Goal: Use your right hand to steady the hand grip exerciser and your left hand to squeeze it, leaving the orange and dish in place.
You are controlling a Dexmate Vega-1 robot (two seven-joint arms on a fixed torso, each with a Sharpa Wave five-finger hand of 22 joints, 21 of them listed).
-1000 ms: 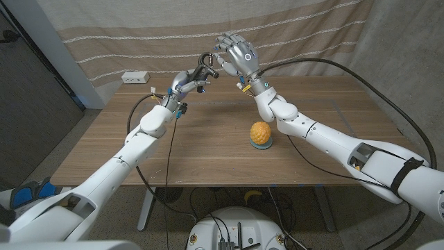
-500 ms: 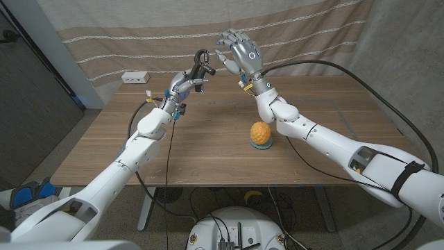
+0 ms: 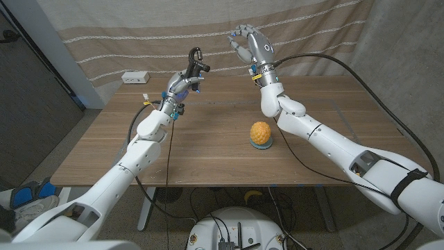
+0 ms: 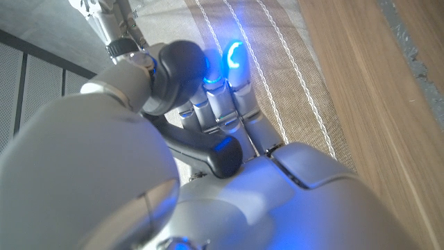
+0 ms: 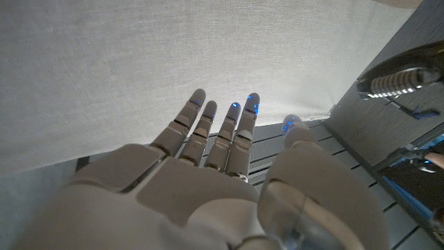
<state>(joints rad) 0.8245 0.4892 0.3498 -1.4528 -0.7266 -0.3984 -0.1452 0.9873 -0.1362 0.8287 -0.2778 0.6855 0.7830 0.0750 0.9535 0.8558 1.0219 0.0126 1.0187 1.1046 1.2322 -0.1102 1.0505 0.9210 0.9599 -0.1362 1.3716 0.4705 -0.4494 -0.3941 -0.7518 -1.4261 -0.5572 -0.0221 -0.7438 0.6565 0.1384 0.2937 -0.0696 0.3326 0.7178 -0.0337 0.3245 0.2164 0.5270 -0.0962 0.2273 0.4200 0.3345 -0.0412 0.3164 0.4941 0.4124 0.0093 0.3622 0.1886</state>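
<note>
A: What's the left hand (image 3: 182, 85) doing?
B: It's raised above the far side of the table (image 3: 208, 139), fingers closed round the lower handle of the grip exerciser (image 3: 195, 61). The exerciser stands up out of the fist, its black top above the fingers. In the left wrist view the hand (image 4: 229, 139) wraps a black padded handle (image 4: 177, 66), fingertips lit blue.
A: And the right hand (image 3: 251, 42)?
B: Up in the air too, in front of the curtain (image 3: 312, 28), fingers spread and slightly curled, holding nothing. It's apart from the exerciser, off to its right side. The right wrist view shows the same hand (image 5: 208, 173), fingers straight and parted against the pale cloth.
A: The orange (image 3: 260, 131)?
B: Sitting on a small blue dish (image 3: 261, 144) on the table, nearer the robot, below the right forearm and well apart from both hands.
A: Anything else?
B: A white power strip (image 3: 135, 78) at the table's far left edge, with black cables trailing along both arms.
</note>
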